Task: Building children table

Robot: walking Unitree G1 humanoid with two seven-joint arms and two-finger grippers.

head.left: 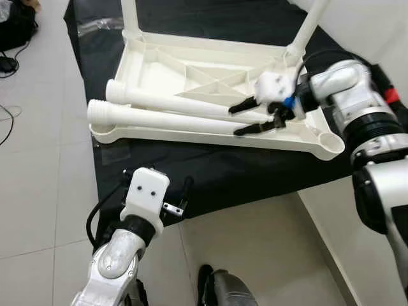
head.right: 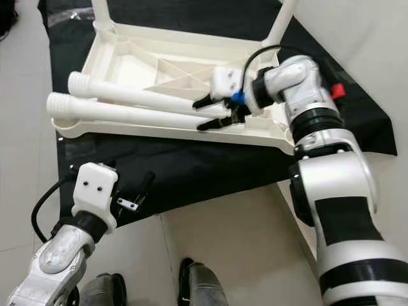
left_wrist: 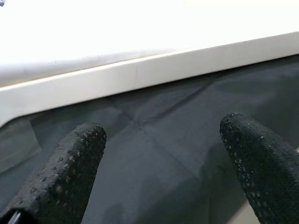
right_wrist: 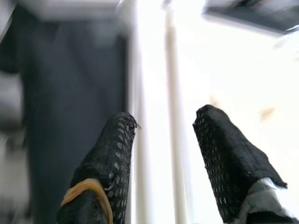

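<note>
A white plastic table top (head.left: 191, 135) lies upside down on a black cloth (head.left: 210, 172). Two legs stand upright in its far corners (head.left: 129, 16) (head.left: 309, 25). Two loose white legs lie across it, a nearer one (head.left: 159, 118) and a farther one (head.left: 166, 99). My right gripper (head.left: 234, 121) is open at their right ends, one finger on each side of the nearer leg (right_wrist: 154, 70), which looks blurred in the right wrist view. My left gripper (head.left: 157, 176) hovers open over the cloth's front part, short of the table top's front rim (left_wrist: 140, 74).
The front right corner socket (head.left: 329, 141) of the table top stands empty. White tiled floor (head.left: 38, 191) surrounds the cloth. A black bag (head.left: 16, 25) and cables (head.left: 6, 121) lie at the far left. A pale wall (head.left: 376, 32) runs along the right.
</note>
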